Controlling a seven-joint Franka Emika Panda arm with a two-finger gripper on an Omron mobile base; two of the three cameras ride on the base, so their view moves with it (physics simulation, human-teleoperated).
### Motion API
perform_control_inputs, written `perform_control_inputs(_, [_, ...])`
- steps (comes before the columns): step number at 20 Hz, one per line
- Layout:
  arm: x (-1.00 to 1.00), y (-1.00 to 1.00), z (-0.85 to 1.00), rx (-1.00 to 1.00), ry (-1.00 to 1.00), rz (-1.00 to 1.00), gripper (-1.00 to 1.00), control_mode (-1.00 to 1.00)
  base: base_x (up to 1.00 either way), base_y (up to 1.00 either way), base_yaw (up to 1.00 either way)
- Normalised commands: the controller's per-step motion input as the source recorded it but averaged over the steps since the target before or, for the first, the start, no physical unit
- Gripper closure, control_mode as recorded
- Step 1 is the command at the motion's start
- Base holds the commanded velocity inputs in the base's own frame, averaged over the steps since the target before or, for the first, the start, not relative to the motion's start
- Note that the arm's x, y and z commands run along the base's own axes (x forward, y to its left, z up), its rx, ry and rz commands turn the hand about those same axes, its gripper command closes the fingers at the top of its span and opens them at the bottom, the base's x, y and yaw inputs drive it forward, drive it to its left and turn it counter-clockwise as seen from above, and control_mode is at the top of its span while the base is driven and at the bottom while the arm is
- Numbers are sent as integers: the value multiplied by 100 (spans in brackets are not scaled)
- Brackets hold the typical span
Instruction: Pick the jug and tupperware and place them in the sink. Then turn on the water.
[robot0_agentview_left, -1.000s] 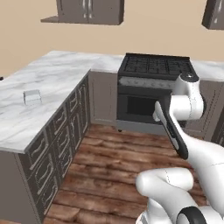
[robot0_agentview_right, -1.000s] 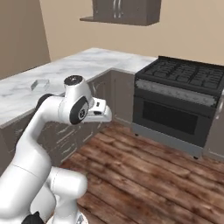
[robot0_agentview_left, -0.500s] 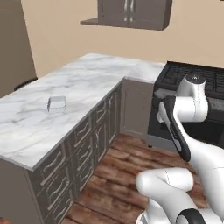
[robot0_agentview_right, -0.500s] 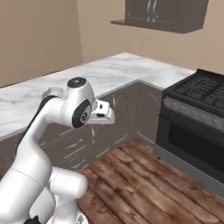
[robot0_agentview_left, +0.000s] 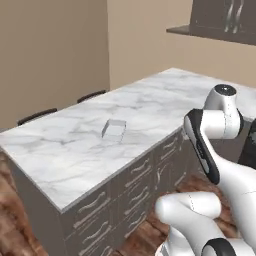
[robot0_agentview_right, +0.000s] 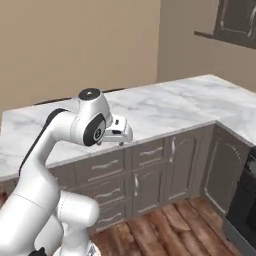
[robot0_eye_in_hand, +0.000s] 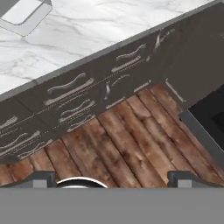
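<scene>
The tupperware (robot0_agentview_left: 114, 130) is a small, shallow, pale container resting on the white marble counter (robot0_agentview_left: 155, 100), well back from its front edge. In the hand view the tupperware (robot0_eye_in_hand: 24, 13) sits at the top left corner. My gripper (robot0_agentview_right: 121, 135) hangs in front of the counter's drawers, over the floor and apart from the tupperware. It is open (robot0_eye_in_hand: 113, 180), its two dark fingertips (robot0_eye_in_hand: 43, 177) stand far apart with nothing between them. The jug, the sink and the water are out of view.
Dark grey drawers (robot0_eye_in_hand: 78, 94) with metal handles run under the counter. Wooden floor (robot0_eye_in_hand: 131, 144) lies below my hand. A black stove edge (robot0_eye_in_hand: 210, 116) is at the right. Dark chair backs (robot0_agentview_left: 37, 116) stand behind the counter; a wall cabinet (robot0_agentview_left: 225, 20) hangs above.
The base has turned, so the whole picture shifted: the stove slid off to the right and the counter with the tupperware came to the middle. The gripper stayed open.
</scene>
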Motion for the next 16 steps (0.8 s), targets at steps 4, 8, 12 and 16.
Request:
perform_control_inputs(4, [0, 0, 0, 0, 0, 0, -100, 100, 100, 0, 60])
perform_control_inputs(8, [0, 0, 0, 0, 0, 0, -100, 100, 100, 0, 61])
perform_control_inputs(12, [0, 0, 0, 0, 0, 0, -100, 100, 100, -4, 62])
perform_control_inputs(16, [0, 0, 0, 0, 0, 0, -100, 100, 100, -6, 63])
